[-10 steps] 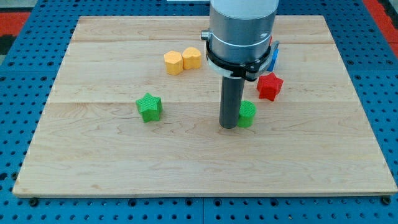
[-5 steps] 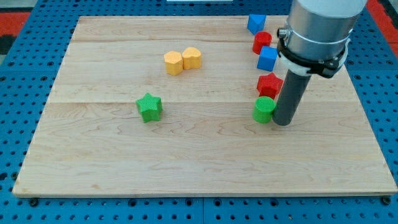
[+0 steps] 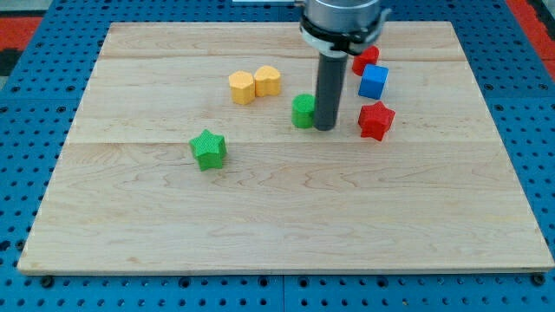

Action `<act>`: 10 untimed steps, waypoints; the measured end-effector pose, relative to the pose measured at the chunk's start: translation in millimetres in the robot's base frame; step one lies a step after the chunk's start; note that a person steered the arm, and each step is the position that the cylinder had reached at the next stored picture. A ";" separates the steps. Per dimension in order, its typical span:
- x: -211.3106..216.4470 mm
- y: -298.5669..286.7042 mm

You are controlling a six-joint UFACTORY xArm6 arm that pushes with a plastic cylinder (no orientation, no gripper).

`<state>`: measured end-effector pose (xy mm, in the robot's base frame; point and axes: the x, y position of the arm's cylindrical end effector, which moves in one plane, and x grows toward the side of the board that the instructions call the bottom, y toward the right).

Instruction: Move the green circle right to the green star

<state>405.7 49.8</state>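
The green circle point(image 3: 303, 111) lies near the board's middle, up and to the right of the green star point(image 3: 208, 149). My tip point(image 3: 325, 127) rests on the board against the circle's right side. The star sits left of centre, about a hundred pixels to the left of the circle and lower. The rod hides the circle's right edge.
Two yellow blocks point(image 3: 254, 84) sit side by side up and left of the circle. A red star point(image 3: 375, 120) lies right of my tip. A blue cube point(image 3: 373, 81) and a red block point(image 3: 365, 59) sit above it. The wooden board point(image 3: 277, 251) ends at a blue pegboard.
The green circle has gone from right of centre, beside the red star, leftward and upward. My tip, then on its right side, moved left with it. The arm now hides the top blue block.
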 end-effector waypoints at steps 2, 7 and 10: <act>-66.1 -19.6; 22.3 -50.1; -62.7 -46.8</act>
